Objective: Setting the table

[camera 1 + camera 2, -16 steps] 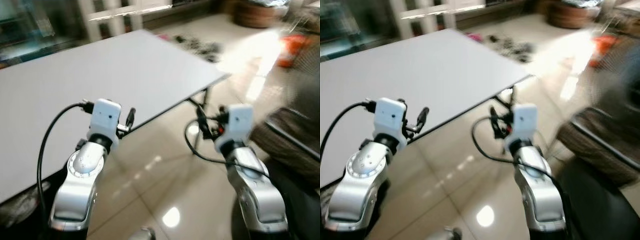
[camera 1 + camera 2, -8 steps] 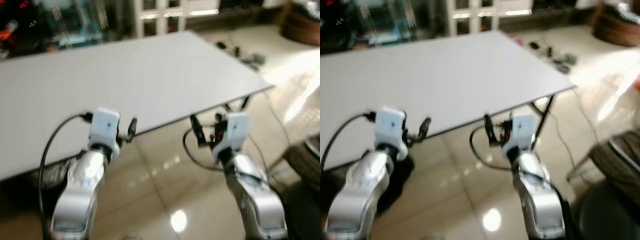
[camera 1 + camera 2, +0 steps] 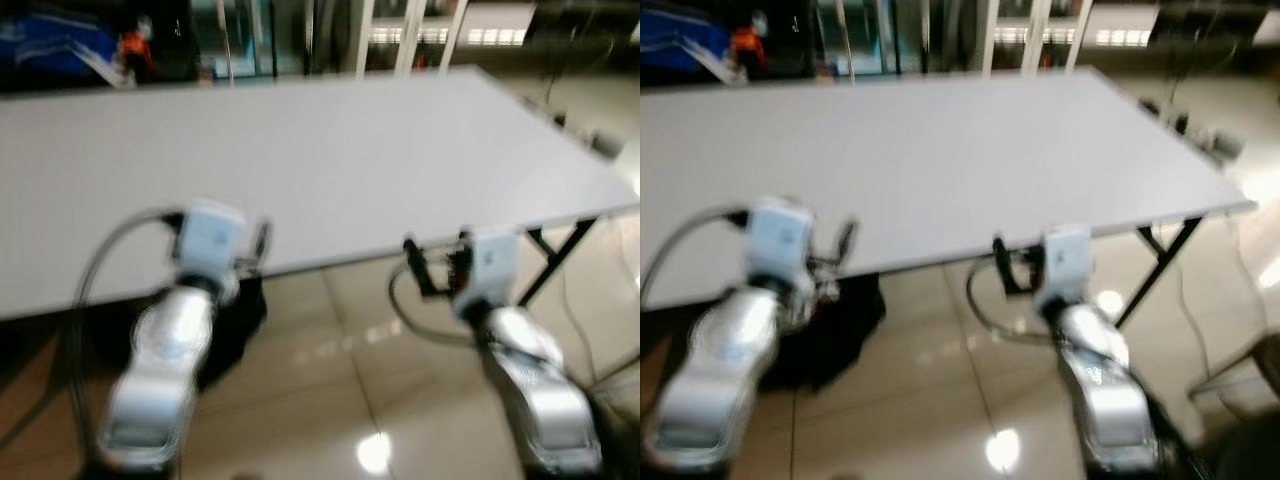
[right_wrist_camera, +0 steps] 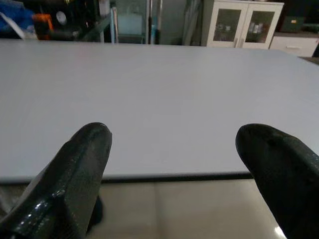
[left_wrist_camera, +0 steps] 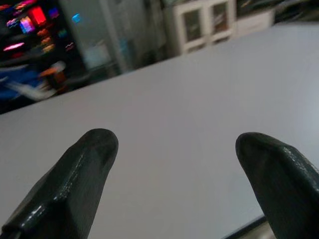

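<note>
Before the grey table (image 3: 330,150), left claw (image 5: 174,164) and right claw (image 4: 172,164) reach forward, spread wide, empty.

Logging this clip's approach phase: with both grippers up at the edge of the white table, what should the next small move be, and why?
Probably a short step closer to the table. Left gripper and right gripper are both open and hold nothing, and they sit at the near edge over the tiled floor; the blurred head views hint the robot isn't settled.
</note>
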`<state>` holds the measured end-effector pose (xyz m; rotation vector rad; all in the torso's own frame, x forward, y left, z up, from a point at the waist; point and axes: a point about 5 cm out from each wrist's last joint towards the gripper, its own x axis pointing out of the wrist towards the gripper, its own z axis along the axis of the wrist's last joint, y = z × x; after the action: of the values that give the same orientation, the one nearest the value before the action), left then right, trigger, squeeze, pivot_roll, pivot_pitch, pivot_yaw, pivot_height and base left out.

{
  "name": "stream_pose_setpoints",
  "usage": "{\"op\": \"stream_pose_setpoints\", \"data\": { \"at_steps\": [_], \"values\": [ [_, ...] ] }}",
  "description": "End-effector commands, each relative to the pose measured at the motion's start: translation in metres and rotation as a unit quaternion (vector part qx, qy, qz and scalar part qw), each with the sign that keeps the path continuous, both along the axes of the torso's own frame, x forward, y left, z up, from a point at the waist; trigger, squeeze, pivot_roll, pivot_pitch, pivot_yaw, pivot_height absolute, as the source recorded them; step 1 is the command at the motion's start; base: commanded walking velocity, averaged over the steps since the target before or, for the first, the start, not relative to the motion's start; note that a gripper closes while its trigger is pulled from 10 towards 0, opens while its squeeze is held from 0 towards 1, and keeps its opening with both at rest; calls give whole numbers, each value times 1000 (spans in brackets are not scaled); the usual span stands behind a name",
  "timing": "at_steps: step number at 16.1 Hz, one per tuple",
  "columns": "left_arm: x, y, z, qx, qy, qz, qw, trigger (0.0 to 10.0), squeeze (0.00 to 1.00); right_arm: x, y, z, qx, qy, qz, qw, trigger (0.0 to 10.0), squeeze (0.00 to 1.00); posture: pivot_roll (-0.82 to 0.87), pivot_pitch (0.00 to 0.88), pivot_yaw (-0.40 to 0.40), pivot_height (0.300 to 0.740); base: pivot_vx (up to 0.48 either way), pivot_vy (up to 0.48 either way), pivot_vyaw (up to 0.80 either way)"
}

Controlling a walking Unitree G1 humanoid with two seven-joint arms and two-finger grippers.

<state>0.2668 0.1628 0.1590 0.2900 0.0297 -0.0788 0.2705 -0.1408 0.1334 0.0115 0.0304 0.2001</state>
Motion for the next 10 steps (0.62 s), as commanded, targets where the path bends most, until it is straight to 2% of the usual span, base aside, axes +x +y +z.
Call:
{"op": "stream_pose_setpoints", "data": {
  "at_steps": [1,2,4,5,8,10],
  "values": [
    [1,-2,-2,4,4,2,1000,10000,0,3,-13,3,-11,-10,-60,998,10000,0,65,0,-46,740,0,480,0],
    [0,-3,-3,6,4,0,1000,10000,0,5,-14,5,-9,-26,-101,995,10000,0,63,0,-41,740,0,480,0],
    [-4,-7,-8,-15,10,-3,1000,10000,0,4,-16,6,68,-21,-125,990,10000,0,67,0,-36,740,0,480,0],
    [-8,-7,-16,-39,21,2,999,10000,0,2,-16,4,116,1,-112,987,10000,0,67,0,-34,740,0,480,0],
    [-12,-2,-25,-27,31,6,999,10000,0,-5,-6,1,31,-10,-14,999,10000,0,60,0,-34,740,0,480,0],
    [-7,1,-21,0,19,4,1000,10000,0,-3,-10,-1,28,-10,-36,999,10000,0,59,0,-46,740,0,480,0]
  ]
}}
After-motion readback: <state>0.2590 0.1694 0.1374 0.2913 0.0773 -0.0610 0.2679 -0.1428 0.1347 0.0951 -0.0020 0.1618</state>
